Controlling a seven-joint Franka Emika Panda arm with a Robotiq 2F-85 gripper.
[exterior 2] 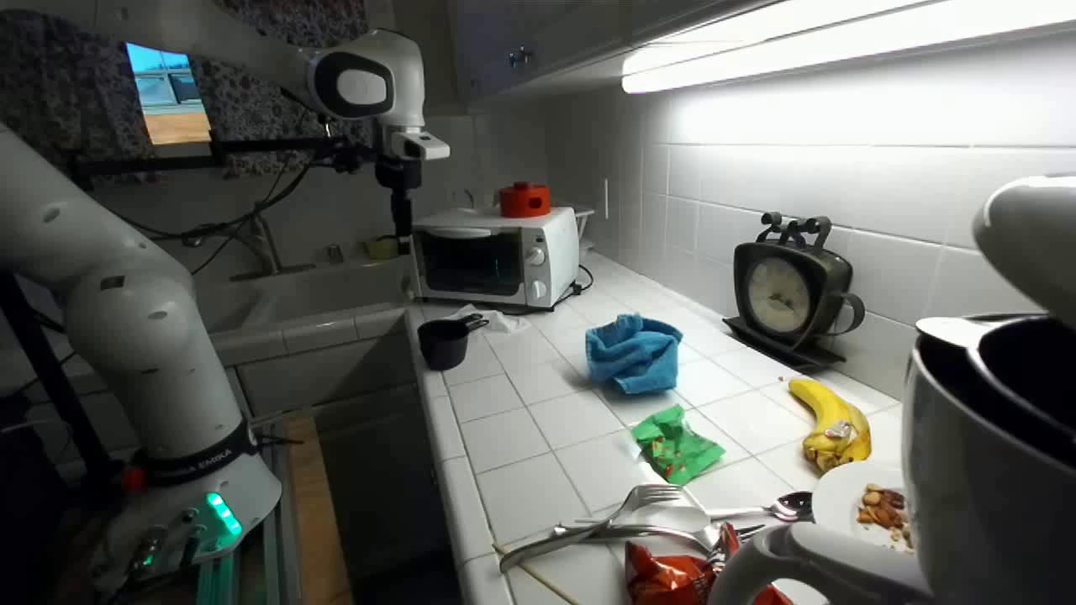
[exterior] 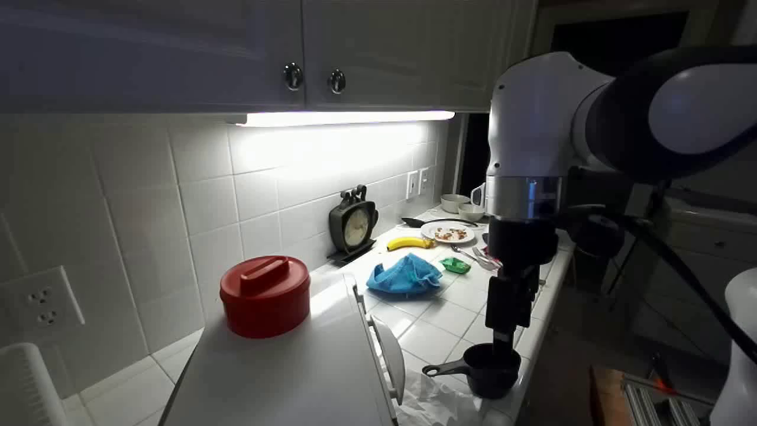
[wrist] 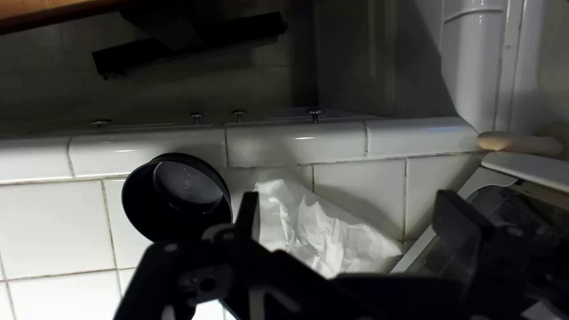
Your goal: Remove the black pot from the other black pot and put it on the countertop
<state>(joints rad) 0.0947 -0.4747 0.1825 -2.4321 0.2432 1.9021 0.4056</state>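
Note:
A black pot (exterior: 488, 378) with a handle stands upright on the white tiled countertop (exterior: 446, 322), close to its front edge. It also shows in an exterior view (exterior 2: 442, 344) and at the left of the wrist view (wrist: 178, 195), where I look into it. I cannot tell whether another black pot is nested inside. My gripper (wrist: 353, 213) is open, with nothing between its fingers. It hangs above the countertop (exterior 2: 508, 437), higher than the pot and offset towards the oven, as an exterior view (exterior 2: 403, 245) shows. It overlaps the pot in an exterior view (exterior: 504, 340).
Crumpled white paper (wrist: 329, 231) lies beside the pot, below my fingers. A white toaster oven (exterior 2: 496, 260) with a red container (exterior 2: 524, 202) on top stands close by. A blue cloth (exterior 2: 635, 353), green wrapper (exterior 2: 677, 445), cutlery, banana (exterior 2: 828, 420) and clock (exterior 2: 786, 294) are further along.

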